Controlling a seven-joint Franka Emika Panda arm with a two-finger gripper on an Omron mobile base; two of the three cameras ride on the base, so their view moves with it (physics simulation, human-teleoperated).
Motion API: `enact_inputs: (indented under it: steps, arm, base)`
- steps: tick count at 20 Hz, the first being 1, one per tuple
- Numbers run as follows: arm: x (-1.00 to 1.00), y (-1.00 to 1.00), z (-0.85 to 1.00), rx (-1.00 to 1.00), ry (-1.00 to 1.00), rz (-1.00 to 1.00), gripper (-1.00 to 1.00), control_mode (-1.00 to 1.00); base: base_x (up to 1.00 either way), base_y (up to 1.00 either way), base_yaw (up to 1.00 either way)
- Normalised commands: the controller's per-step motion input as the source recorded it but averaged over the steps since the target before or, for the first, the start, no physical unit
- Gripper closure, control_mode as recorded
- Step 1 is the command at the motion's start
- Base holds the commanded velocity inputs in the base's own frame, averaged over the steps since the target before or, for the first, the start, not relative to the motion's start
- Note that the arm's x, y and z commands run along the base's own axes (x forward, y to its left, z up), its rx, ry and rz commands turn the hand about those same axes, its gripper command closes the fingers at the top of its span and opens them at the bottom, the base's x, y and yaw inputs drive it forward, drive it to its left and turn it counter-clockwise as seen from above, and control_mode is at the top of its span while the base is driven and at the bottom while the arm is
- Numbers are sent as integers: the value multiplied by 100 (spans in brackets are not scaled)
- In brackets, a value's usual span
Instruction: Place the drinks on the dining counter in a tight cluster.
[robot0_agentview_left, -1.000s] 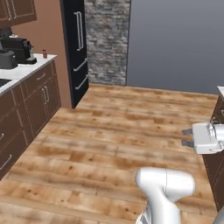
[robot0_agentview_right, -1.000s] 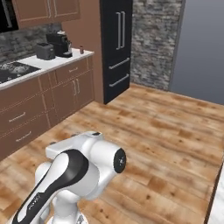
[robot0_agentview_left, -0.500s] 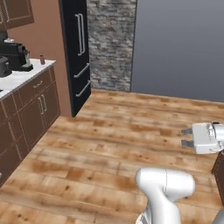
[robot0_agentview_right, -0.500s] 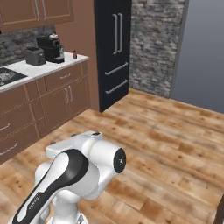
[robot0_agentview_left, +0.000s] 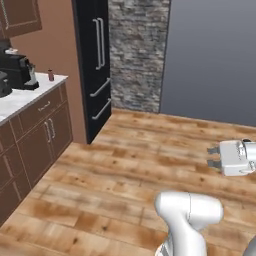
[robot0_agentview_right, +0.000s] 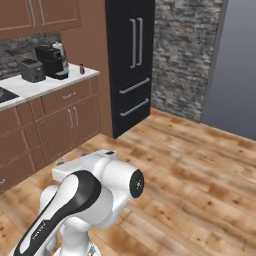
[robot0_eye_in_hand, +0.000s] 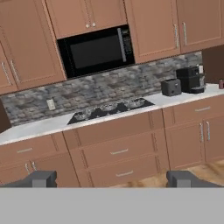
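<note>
The gripper (robot0_eye_in_hand: 111, 178) hangs wide open and empty over the wooden floor (robot0_agentview_left: 150, 160), facing the stove counter (robot0_eye_in_hand: 39, 127). A tiny reddish-brown bottle (robot0_agentview_left: 50, 75) stands on that counter's end, near the coffee machine (robot0_agentview_left: 19, 71).

- arm bent at the elbow, forearm reaching out level above the floor
- gripper (robot0_agentview_left: 214, 157) horizontal, jaws spread wide — nothing between the fingertips (robot0_eye_in_hand: 41, 178)
</note>
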Motion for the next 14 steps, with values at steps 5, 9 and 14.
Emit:
enact_inputs:
  steps: [5,9,14]
  arm:
    - [0,0,0,0,0,0,-100,100]
    - [0,0,0,0,0,0,-100,100]
    - [0,0,0,0,0,0,-100,100]
  base:
    - [86,0,22]
    - [80,0,34]
    - [76,1,39]
